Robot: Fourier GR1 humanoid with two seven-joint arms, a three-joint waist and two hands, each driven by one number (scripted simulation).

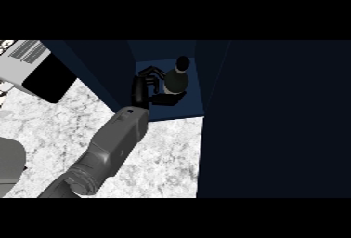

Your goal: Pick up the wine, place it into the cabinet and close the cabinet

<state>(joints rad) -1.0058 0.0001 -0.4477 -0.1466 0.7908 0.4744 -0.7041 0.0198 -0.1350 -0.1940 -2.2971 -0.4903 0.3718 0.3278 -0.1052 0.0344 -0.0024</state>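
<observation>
Reaching over the marbled desk (pixel 165 153) from the head view, the left hand (pixel 145 88) curls its fingers round the dark wine bottle (pixel 175 80), standing upright inside the open blue cabinet (pixel 103 69), at the desk's far edge.

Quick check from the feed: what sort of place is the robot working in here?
Most likely a kitchen: a speckled stone-like counter, a dark blue cabinet standing open on it, and a wine bottle inside the cabinet with the hand curled round it. A grey appliance sits at upper left.
</observation>
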